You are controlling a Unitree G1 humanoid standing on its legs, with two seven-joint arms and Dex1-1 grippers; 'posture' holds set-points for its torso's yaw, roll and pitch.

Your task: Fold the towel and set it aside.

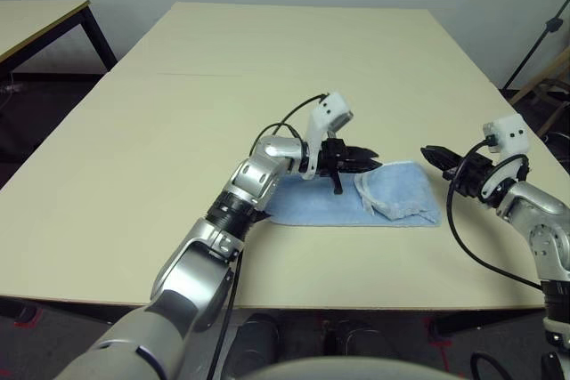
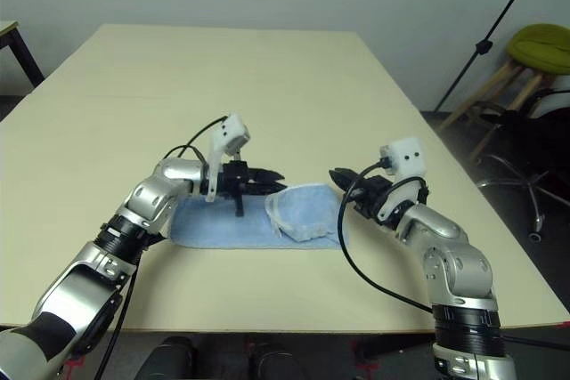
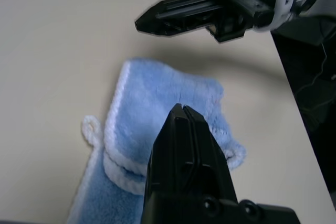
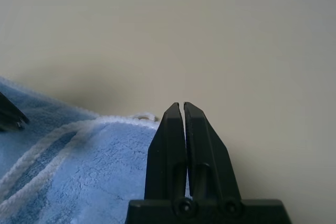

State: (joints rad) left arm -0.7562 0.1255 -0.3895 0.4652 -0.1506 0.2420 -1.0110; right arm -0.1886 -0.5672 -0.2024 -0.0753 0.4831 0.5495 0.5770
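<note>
Where the towel lies on the beige table, it sits flat near the front edge, partly folded: right end doubled back over itself, white stitched edging showing as a curled line across the top layer. Small white loop pokes out at one edge in left wrist view.

L gripper hangs over towel's far edge, arm reaching across from the left, pointing to the right. Fingers pressed together, tips meeting, nothing caught between them; left wrist view shows them closed above the folded part, not gripping cloth.

R gripper sits just beside towel's right end, pointing left toward the L one, the two tips near each other but apart. Its fingers also closed, only a hairline seam between, empty. Right wrist view: tips above the towel's edge, bare table beyond.

Second table at far left.
</note>
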